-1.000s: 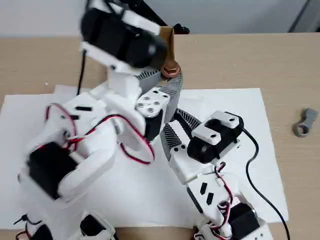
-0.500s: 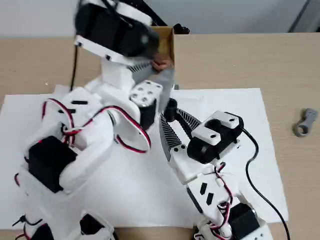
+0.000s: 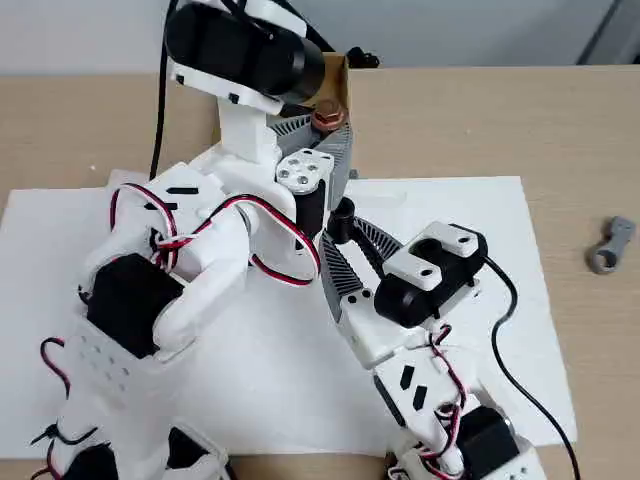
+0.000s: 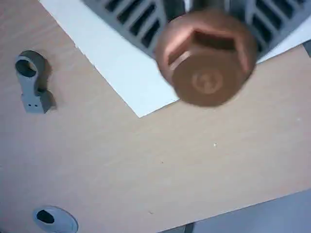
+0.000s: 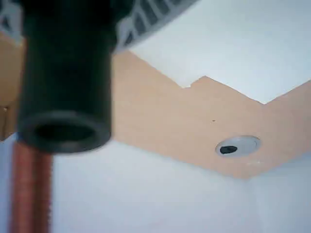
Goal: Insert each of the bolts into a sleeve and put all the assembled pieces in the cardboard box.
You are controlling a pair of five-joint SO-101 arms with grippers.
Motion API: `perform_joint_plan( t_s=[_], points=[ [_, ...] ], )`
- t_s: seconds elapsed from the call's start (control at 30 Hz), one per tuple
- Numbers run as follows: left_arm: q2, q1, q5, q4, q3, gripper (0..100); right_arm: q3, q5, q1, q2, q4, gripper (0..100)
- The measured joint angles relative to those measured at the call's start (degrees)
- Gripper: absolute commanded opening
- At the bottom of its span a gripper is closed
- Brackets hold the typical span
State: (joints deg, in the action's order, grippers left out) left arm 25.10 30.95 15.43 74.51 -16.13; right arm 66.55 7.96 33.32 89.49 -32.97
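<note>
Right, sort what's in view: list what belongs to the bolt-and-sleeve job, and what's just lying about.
For the job:
copper bolt
black sleeve
cardboard box

Just lying about:
grey bracket
white paper sheet
table grommet

- the bolt point(image 3: 327, 117) was copper-brown, with a dull sheen on its head.
- the sleeve point(image 3: 343, 212) was plain black.
- the left gripper point(image 3: 328, 128) had dark grey fingers patterned with parallel slots.
- the right gripper point(image 3: 345, 235) had the same grey and the same slots.
- the arms point(image 3: 215, 255) were white, with black motor blocks and red and black wires.
- the paper sheet point(image 3: 460, 210) was plain white.
- the table point(image 3: 500, 120) was light tan with a faint wood grain.
- the cardboard box point(image 3: 340, 80) was brown.
- the small loose part point(image 3: 610, 245) was mid grey.
- the round grommet point(image 5: 237, 145) was pale grey with a dark hole.
</note>
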Motion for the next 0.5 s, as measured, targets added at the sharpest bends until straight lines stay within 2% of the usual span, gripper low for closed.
perform_joint_plan(
  t_s=[0.17, 0.5],
  points=[
    [0.00, 2.73, -0.18, 0.26, 0.00, 1, 0.00, 0.00, 0.00, 0.00, 0.00, 0.2],
    [0.00, 2.02, -0.18, 1.23, 0.00, 1, 0.00, 0.00, 0.00, 0.00, 0.00, 0.2]
  ],
)
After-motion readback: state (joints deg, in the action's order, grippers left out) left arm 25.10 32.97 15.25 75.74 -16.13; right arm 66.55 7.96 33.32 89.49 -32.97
